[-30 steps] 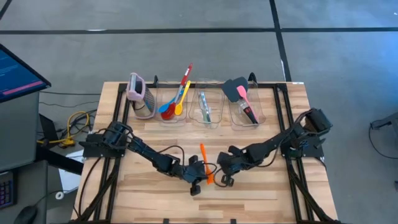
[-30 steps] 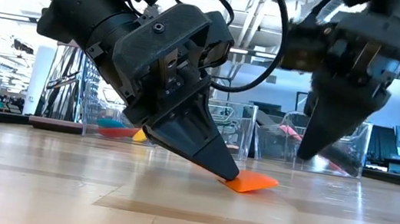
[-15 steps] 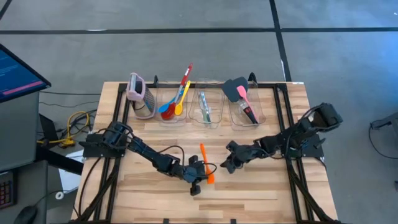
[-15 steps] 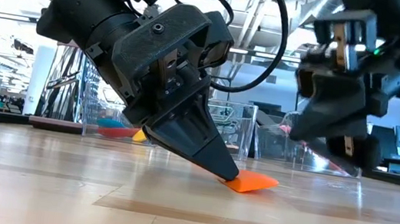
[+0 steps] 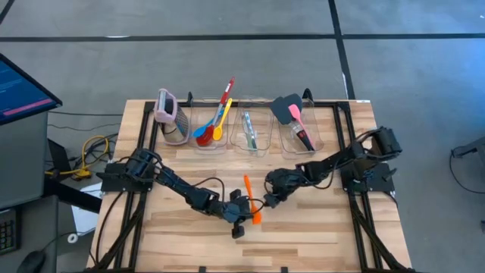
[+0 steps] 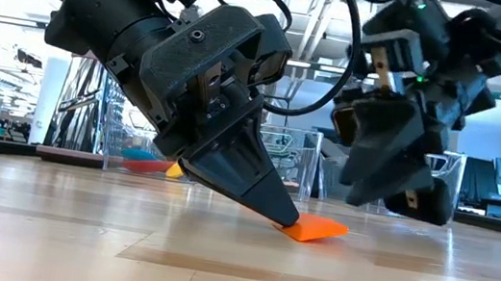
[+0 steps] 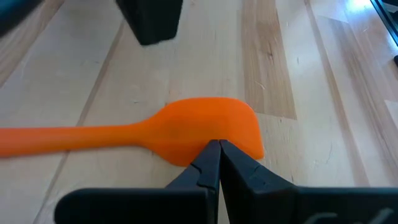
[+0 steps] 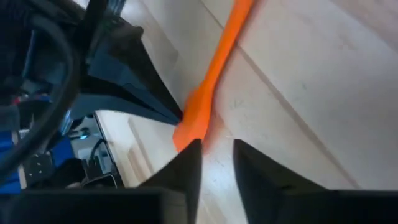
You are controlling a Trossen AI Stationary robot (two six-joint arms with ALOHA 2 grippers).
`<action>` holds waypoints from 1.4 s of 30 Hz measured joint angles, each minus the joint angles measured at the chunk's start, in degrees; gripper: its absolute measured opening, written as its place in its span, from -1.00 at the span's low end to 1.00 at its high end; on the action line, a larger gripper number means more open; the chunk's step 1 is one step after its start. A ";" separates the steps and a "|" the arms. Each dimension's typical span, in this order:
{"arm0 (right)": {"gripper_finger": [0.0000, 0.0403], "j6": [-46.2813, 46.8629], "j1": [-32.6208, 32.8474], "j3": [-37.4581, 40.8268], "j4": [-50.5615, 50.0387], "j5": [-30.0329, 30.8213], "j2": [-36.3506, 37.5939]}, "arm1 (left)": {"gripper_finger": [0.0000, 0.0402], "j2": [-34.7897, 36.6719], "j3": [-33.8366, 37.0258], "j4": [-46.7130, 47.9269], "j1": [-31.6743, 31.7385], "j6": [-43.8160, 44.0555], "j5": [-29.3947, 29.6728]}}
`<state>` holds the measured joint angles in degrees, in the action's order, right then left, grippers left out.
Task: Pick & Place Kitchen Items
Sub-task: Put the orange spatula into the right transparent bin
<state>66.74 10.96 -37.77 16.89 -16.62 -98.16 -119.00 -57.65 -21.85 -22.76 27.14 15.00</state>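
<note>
An orange spatula [image 5: 249, 197] lies flat on the wooden table, its handle pointing to the far edge and its blade [image 6: 316, 229] toward the near edge. My left gripper [image 5: 248, 218] is shut, with its tips down at the blade's left edge. My right gripper [image 5: 267, 200] is open and hangs just right of the spatula, slightly above the table [image 6: 405, 202]. It touches nothing, and its fingers [image 8: 186, 167] point toward the blade. The other utensils stand in three clear bins along the far edge. My left gripper presses its shut fingertips [image 7: 219, 148] on the edge of the orange spatula's blade [image 7: 214, 121]. It comes slanting down from the table's left [image 6: 284, 217]. The spatula lies flat on the table.
Along the far edge stand a pink-topped metal grater [image 5: 170, 115] and three clear bins. One bin holds red, blue and yellow spoons and a red-handled tool [image 5: 212, 121]. Another holds a clear-teal tool [image 5: 249, 130]. The third holds black and pink spatulas [image 5: 295, 121]. Bare wood lies toward the near edge.
My right gripper has moved only a little beside the spatula's blade. It turned as it went, then swung in closer to the spatula. My left gripper and the spatula have kept still.
</note>
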 joint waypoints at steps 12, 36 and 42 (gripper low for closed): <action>-0.09 2.35 -0.99 -7.98 -0.37 -4.87 -8.95 | -0.99 -0.04 0.02 -0.39 0.00 -0.24 0.00; -0.46 1.46 -0.86 -10.92 -1.45 -9.34 -10.70 | -0.99 -0.09 0.04 -1.24 0.07 -0.38 0.20; -0.47 1.77 -0.23 -11.26 -1.49 -9.93 -11.57 | -0.99 -0.09 0.04 -1.37 0.48 -0.95 0.11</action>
<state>68.51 10.73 -49.03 15.40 -26.55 -109.73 -119.09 -57.60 -23.22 -22.29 26.19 15.12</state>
